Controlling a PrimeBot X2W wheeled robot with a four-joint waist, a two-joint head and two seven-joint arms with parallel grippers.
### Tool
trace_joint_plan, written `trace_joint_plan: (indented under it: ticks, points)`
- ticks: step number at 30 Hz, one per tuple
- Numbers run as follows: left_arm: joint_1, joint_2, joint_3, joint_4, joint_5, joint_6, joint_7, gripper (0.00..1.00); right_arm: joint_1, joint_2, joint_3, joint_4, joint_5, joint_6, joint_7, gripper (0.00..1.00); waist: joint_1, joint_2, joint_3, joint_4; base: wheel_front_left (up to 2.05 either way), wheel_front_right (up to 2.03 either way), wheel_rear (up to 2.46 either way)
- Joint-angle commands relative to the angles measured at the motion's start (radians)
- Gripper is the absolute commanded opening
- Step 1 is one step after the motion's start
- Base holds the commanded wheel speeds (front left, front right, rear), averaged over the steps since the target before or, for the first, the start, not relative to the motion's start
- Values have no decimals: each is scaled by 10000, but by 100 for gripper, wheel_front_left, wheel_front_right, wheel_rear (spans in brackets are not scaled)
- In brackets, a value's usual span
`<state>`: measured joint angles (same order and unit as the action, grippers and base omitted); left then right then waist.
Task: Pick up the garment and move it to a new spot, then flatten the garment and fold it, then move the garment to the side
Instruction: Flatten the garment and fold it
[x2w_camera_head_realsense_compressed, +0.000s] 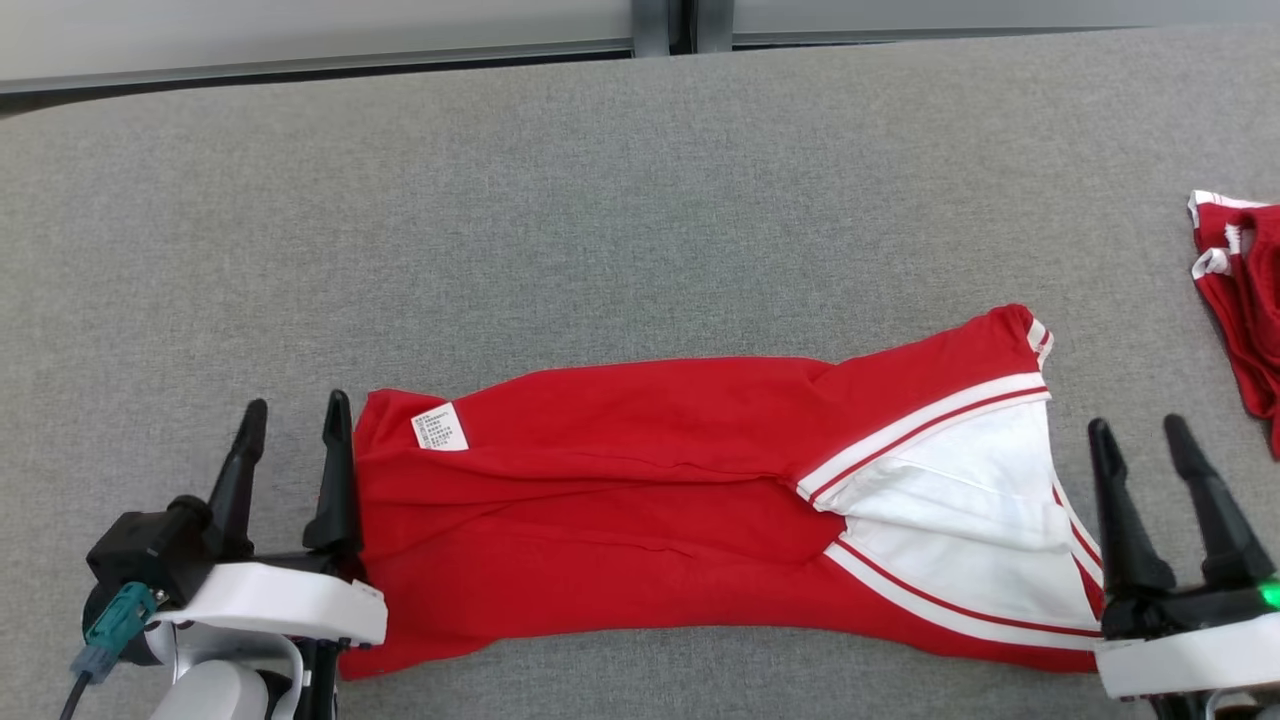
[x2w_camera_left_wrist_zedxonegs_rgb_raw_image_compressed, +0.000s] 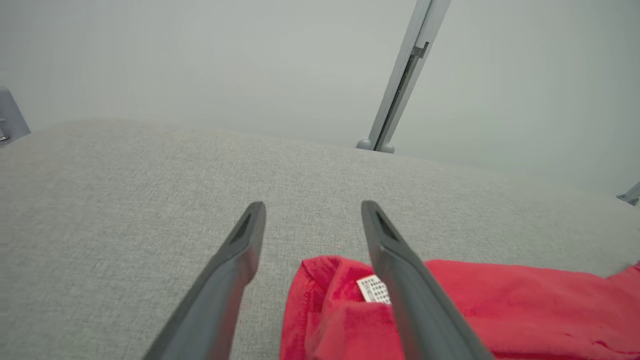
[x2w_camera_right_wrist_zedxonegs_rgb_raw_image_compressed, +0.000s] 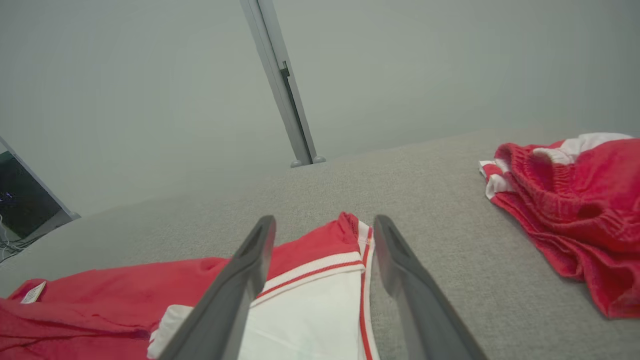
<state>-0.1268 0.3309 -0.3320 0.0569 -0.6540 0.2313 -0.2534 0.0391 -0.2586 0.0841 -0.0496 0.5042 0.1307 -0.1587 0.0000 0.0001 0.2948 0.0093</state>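
Observation:
A red garment (x2w_camera_head_realsense_compressed: 620, 500) with white panels and red-and-white stripes lies folded into a long band across the near part of the grey table (x2w_camera_head_realsense_compressed: 600, 200). A white care label (x2w_camera_head_realsense_compressed: 441, 428) shows near its left end. My left gripper (x2w_camera_head_realsense_compressed: 294, 420) stands open at that left end, its inner finger above the cloth's edge, nothing held. In the left wrist view the garment (x2w_camera_left_wrist_zedxonegs_rgb_raw_image_compressed: 475, 310) lies under the right finger. My right gripper (x2w_camera_head_realsense_compressed: 1138, 430) is open just past the white right end. In the right wrist view the garment (x2w_camera_right_wrist_zedxonegs_rgb_raw_image_compressed: 310, 305) sits between and below the fingers.
A second red garment (x2w_camera_head_realsense_compressed: 1245, 300) with white trim lies bunched at the table's right edge, also in the right wrist view (x2w_camera_right_wrist_zedxonegs_rgb_raw_image_compressed: 575, 200). A grey upright post (x2w_camera_head_realsense_compressed: 680, 25) stands behind the table's far edge. Bare grey cloth stretches across the far half.

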Motion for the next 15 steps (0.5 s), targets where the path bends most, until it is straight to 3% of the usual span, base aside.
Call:
trace_joint_plan:
  ticks: [1,7,15]
  points:
    - [-108,-86,144,-195,328,82,-88,100,-133,91,-232,-231,-401,1,-35,100,0,-1,-103,12,0,0,0]
    - [74,-638,656,-962,1506,-42,-115,100,-136,457,-703,-920,-1622,1,436,100,0,-1,-536,-33,0,0,0]
    - [716,-917,552,-650,2159,-211,-120,100,237,710,-575,-1059,-1966,1,934,100,0,-1,-986,-40,0,0,0]
